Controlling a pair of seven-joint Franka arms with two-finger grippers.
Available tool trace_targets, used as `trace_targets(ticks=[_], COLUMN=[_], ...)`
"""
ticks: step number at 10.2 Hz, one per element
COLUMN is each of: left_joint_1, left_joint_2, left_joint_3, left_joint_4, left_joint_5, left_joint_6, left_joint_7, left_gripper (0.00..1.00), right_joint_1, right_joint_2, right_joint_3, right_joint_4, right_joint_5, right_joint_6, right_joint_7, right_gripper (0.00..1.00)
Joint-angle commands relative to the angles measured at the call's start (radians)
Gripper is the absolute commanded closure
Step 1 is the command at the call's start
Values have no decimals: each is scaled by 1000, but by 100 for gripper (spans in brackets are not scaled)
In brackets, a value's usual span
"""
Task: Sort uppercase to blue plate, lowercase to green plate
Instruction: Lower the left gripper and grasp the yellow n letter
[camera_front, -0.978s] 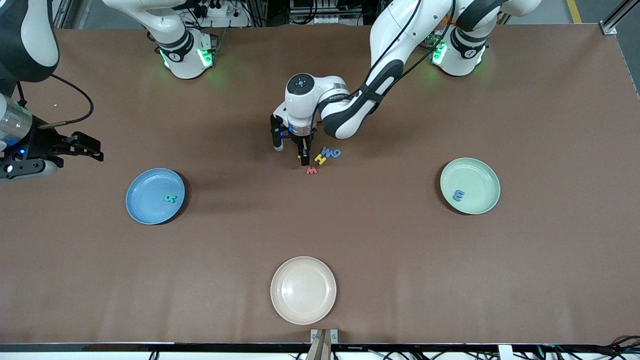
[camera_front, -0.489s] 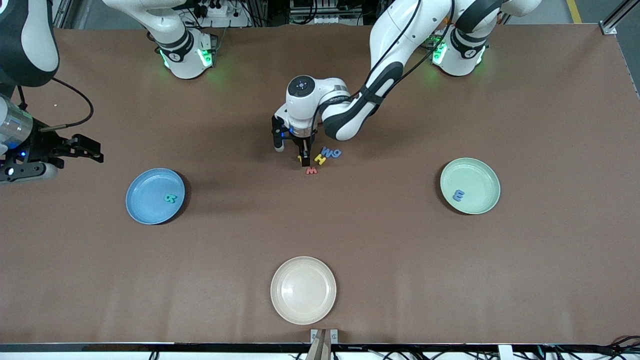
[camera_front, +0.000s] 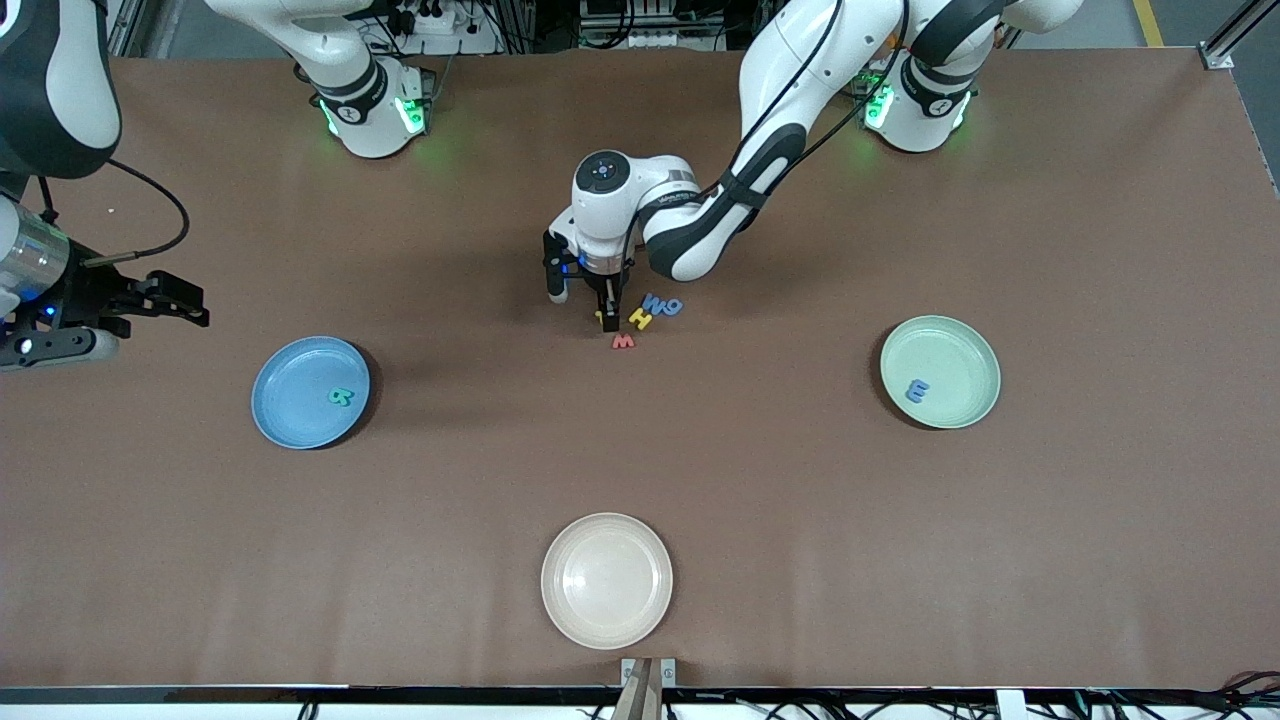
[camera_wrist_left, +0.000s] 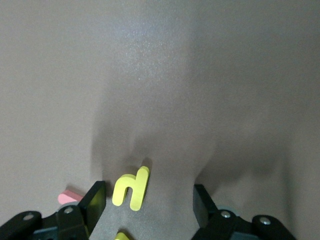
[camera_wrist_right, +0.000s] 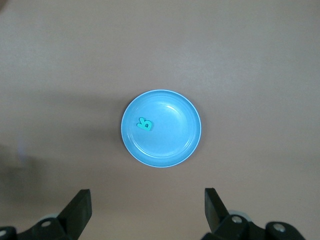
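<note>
The table (camera_front: 400, 520) is brown and plain; the blue plate (camera_front: 300, 400) is sky-blue and carries a teal-green R (camera_front: 341, 397); the green plate (camera_front: 950, 360) is pale mint and carries a blue e (camera_front: 917, 391); a third plate (camera_front: 607, 580) is cream. In the group of letters, the h (camera_wrist_left: 131, 187) and the H (camera_front: 640, 318) are yellow; the M (camera_front: 623, 342) is red; the w (camera_front: 654, 302) and the 9-shaped letter (camera_front: 673, 307) are blue.
</note>
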Motion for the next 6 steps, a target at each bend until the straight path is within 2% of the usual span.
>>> trace_targets(ticks=[1, 4, 6], left_joint_1=[19, 32, 35], left_joint_2=[31, 38, 40], left_joint_3=[-1, 7, 7], left_joint_4=[10, 12, 10], left_joint_5=[28, 27, 21], left_joint_6=[47, 79, 87], left_joint_7=[5, 5, 5], left_gripper=[22, 23, 30], right_joint_1=[-14, -14, -14], right_joint_2=[11, 11, 11], right_joint_3=[10, 10, 10], right_joint_4=[21, 21, 28], right_joint_5=[4, 4, 4], right_joint_6=[-13, -15, -15], right_joint_7=[13, 14, 13], right_gripper=[0, 0, 0])
